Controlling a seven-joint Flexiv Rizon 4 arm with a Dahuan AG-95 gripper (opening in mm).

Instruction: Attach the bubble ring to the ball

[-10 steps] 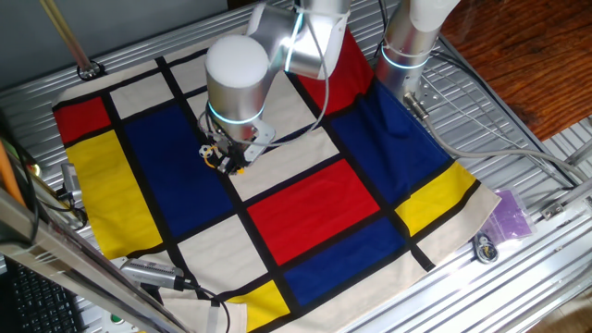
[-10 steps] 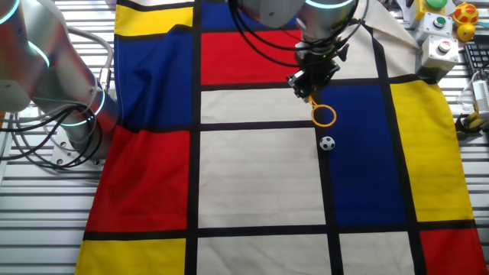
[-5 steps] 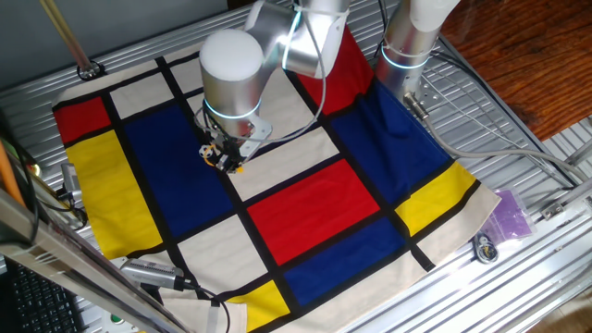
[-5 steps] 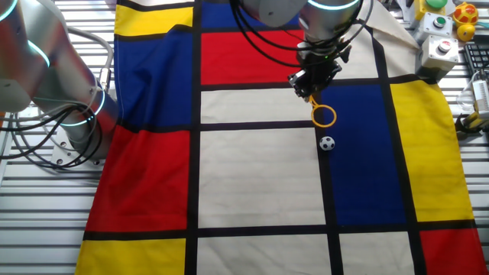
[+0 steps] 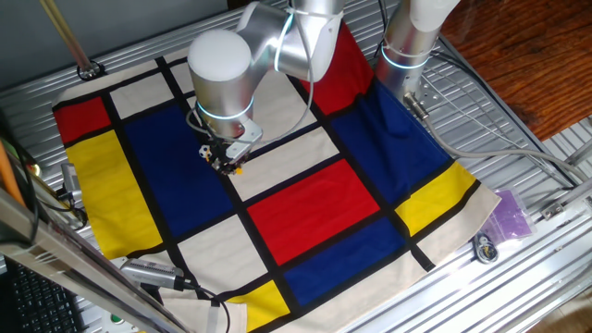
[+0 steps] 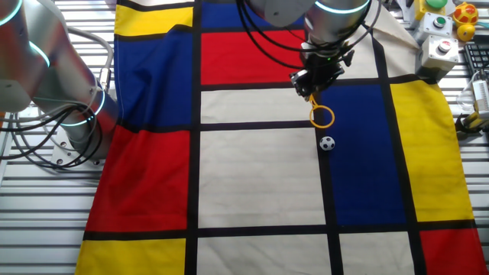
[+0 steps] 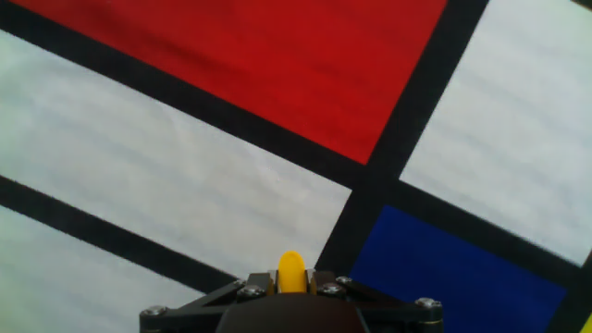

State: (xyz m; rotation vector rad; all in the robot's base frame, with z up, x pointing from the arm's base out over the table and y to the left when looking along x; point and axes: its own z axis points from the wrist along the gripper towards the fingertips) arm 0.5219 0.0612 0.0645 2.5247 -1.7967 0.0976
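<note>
Colour-blocked cloth [image 6: 260,176] in red, blue, yellow and cream squares with black bands covers a slatted metal table [image 6: 46,214], with cables and a button box [image 6: 439,46] along its edges. The gripper [image 6: 312,85] is clamped on the short handle of the bubble ring [image 6: 322,116]; the ring's long axis slants from the fingers down toward the cloth, with the hoop lowest over a blue square. The ball [image 6: 327,143] lies on a black band just beyond the hoop, apart from it.
</note>
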